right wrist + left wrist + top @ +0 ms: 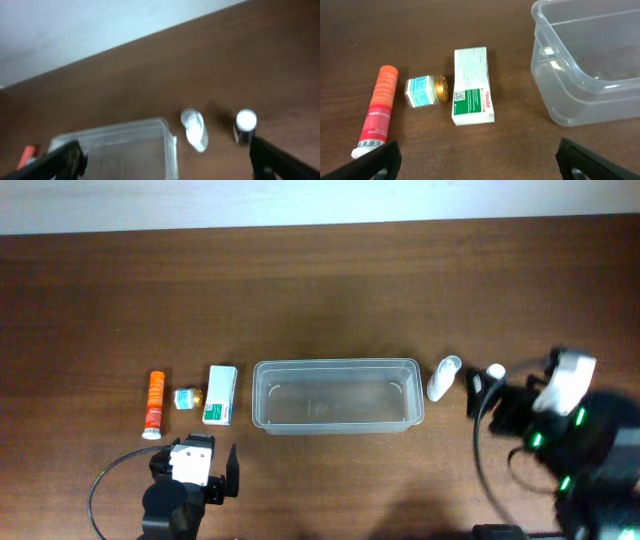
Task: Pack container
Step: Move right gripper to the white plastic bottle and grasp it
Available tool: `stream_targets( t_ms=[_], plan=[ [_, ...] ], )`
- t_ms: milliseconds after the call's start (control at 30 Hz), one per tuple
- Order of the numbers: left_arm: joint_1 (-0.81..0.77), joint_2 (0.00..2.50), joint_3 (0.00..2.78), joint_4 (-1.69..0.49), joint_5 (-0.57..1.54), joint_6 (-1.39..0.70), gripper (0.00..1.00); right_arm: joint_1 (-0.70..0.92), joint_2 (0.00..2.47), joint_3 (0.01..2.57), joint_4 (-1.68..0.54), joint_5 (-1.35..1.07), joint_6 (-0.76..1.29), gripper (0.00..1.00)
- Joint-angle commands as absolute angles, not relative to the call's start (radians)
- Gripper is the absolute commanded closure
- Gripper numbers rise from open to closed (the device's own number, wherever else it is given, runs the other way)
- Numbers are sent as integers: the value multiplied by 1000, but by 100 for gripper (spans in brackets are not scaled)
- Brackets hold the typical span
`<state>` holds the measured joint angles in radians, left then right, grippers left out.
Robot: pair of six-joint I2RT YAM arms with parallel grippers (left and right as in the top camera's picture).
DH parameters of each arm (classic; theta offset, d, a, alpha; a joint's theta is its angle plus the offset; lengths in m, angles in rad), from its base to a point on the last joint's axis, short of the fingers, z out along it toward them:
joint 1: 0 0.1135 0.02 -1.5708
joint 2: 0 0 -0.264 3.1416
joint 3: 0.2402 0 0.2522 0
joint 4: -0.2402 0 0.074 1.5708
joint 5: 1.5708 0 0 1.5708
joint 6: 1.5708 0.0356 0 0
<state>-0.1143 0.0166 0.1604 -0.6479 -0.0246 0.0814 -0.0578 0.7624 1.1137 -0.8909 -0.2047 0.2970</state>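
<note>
Packing not yet begun — container (335,364) sits empty mid-table; tube (154,404), jar (186,398), carton (221,394) lie left, bottle (443,378), vial (494,370) right. Left gripper (477,162) and right gripper (170,162) — both spread, empty.

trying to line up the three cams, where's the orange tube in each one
Overhead: the orange tube lies far left, the leftmost of the small items.
Left wrist: lower left, beside the small jar.
Right wrist: only an orange sliver at the bottom left edge.
Shared landmark: the container, to the tube's right in every view.
</note>
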Motion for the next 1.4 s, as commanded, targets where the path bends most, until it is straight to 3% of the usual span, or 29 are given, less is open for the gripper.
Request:
stream_targets(
  t_ms=[0, 233, 467, 667, 833, 1033, 1367],
  plan=[
    [-109, 10, 156, -647, -14, 72, 0, -52, 1024, 1422, -1085, -239, 259, 1],
    [-109, 10, 156, -647, -14, 72, 0, -52, 1343, 1509, -1215, -181, 291, 0],
    [-109, 10, 156, -647, -14, 72, 0, -28, 1658, 1509, -1235, -155, 297, 16],
    [-109, 10, 156, -648, -14, 72, 0, 81, 1739, 1508, -1234, 13, 368, 21],
    [-109, 10, 156, -648, -14, 72, 0, 106, 1744, 1486, -1214, 14, 384, 36],
    [-109, 10, 156, -647, -14, 72, 0, 98, 1744, 1428, -1166, 12, 387, 42],
    [-109, 10, 156, -647, -14, 72, 0, 98, 1744, 1398, -1130, 13, 398, 76]
  ],
)
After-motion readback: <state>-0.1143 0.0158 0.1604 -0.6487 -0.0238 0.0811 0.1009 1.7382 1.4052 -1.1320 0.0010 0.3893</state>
